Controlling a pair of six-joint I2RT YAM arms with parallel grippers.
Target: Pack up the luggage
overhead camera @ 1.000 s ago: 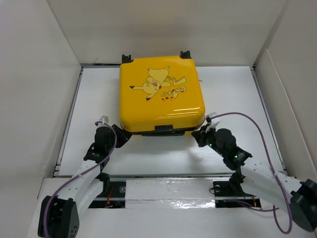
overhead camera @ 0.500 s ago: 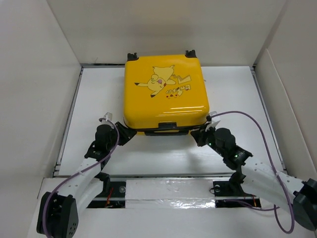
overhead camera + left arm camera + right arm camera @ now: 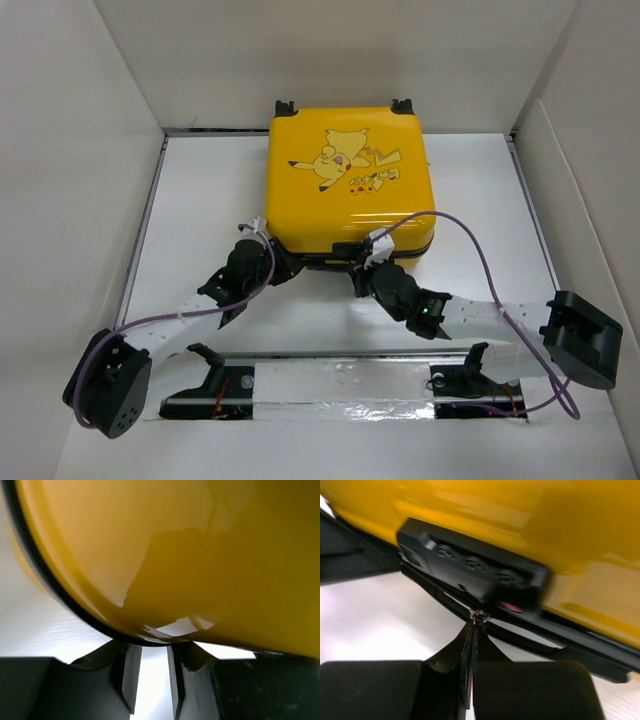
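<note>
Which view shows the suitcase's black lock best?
The right wrist view: the lock is near and large. The top view shows it small; the left wrist view shows only the yellow suitcase shell.

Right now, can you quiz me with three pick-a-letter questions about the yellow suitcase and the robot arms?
1. Where is the right gripper?
A) up in the air
B) at the near edge of the luggage, by the zipper pull
C) at the far wall

2. How many black wheels show from above?
A) none
B) two
C) four

3. The luggage is:
A) wide open
B) standing upright
C) lying flat, closed

Answers:
1 B: its shut fingertips meet the pull under the black lock.
2 B: two poke out at the far edge.
3 C: the printed side faces up and the shell is shut.
</note>
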